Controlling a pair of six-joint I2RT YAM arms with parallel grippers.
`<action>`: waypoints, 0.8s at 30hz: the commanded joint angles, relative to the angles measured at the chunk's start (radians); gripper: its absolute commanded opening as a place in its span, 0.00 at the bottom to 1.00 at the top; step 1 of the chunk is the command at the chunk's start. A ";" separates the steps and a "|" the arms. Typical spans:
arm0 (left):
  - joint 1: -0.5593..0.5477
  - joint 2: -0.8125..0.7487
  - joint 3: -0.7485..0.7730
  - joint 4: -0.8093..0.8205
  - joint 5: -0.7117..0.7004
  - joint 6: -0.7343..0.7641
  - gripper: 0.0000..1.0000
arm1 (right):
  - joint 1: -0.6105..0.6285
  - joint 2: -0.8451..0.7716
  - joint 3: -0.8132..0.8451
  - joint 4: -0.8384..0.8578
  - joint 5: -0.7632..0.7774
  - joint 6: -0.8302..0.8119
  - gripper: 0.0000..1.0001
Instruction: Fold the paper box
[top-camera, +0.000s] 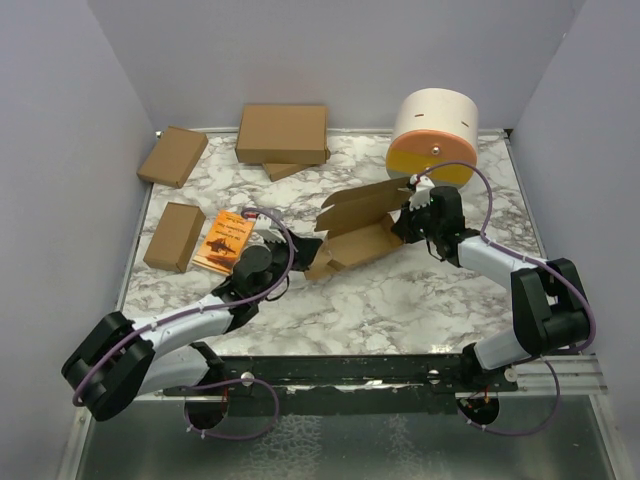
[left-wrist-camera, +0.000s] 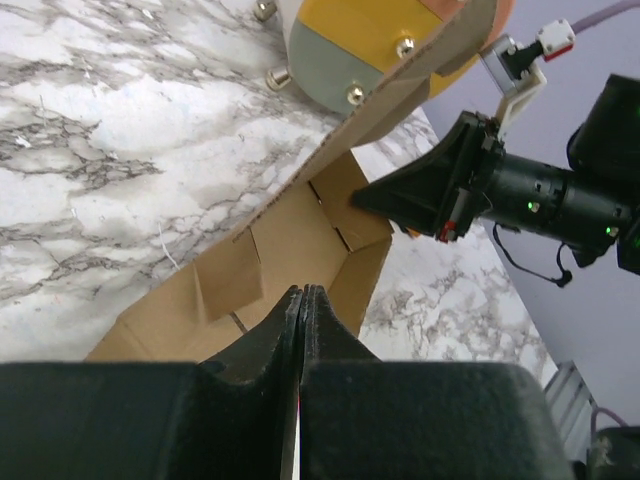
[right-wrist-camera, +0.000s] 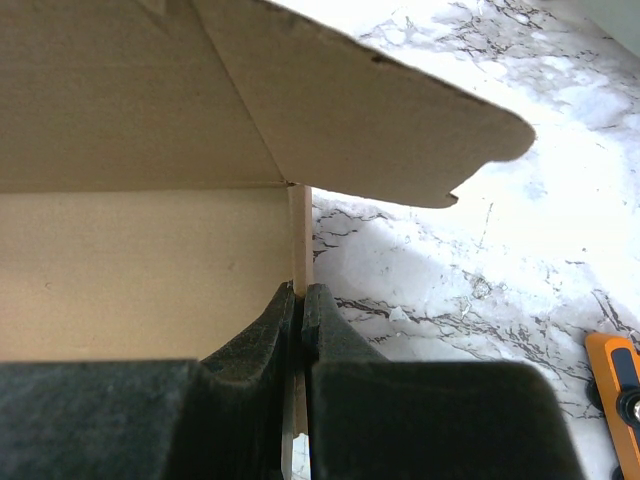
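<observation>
Lying near the middle of the marbled table (top-camera: 400, 300), the paper box (top-camera: 355, 235) is seen half formed: plain brown cardboard, a shallow tray with low walls raised and a notched lid flap tilted up along its far side. Its right end wall is pinched edge-on by the right pincer (right-wrist-camera: 299, 292), whose fingers are closed tight on the thin board. The left pincer (left-wrist-camera: 302, 297) is pressed shut at the box's left end; whether cardboard is caught between its fingers cannot be told.
</observation>
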 joint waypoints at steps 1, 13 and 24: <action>-0.010 -0.033 -0.007 -0.135 0.112 -0.021 0.00 | 0.001 -0.004 0.001 0.020 -0.016 0.008 0.01; -0.085 0.147 0.078 -0.174 0.098 -0.049 0.00 | 0.002 -0.005 0.002 0.020 -0.017 0.005 0.01; -0.088 0.354 0.232 -0.118 0.096 0.005 0.00 | 0.001 -0.010 0.002 0.019 -0.014 0.005 0.01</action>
